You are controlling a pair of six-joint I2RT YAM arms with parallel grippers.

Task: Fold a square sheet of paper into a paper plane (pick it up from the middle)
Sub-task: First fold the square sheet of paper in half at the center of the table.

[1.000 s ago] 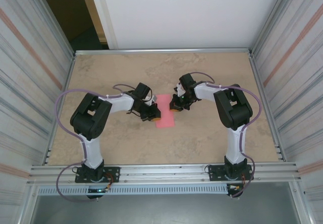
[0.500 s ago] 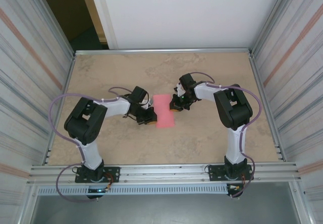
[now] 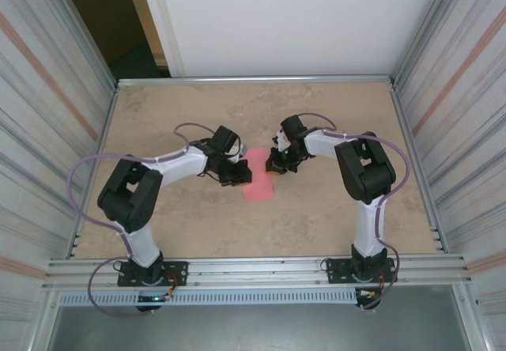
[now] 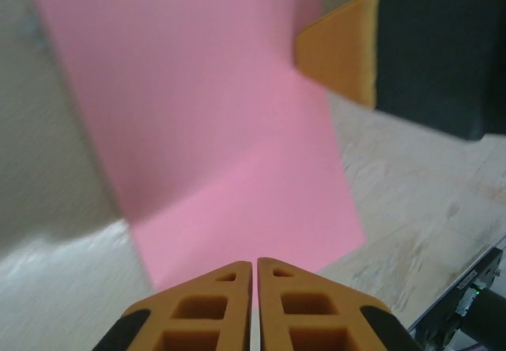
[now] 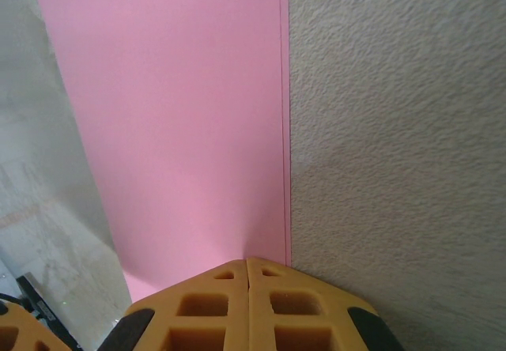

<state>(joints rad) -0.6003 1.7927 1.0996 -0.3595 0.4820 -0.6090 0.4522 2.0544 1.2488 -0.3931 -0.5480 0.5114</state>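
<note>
Your left fingers are back at the 9 o'clock edge of the square sheet of paper, folded, centre of counter; right fingers at 2 o'clock. Both pairs together. Dragging either risks skewing the crease.

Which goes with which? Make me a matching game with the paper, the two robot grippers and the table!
Things:
1. square sheet of paper
2. left gripper
3. right gripper
4. table

Descriptions:
A. shut, at the paper's right edge
B. beige and marbled
C. pink, between the two grippers
D. shut, at the paper's left edge

Pairs: 1-C, 2-D, 3-A, 4-B
</note>
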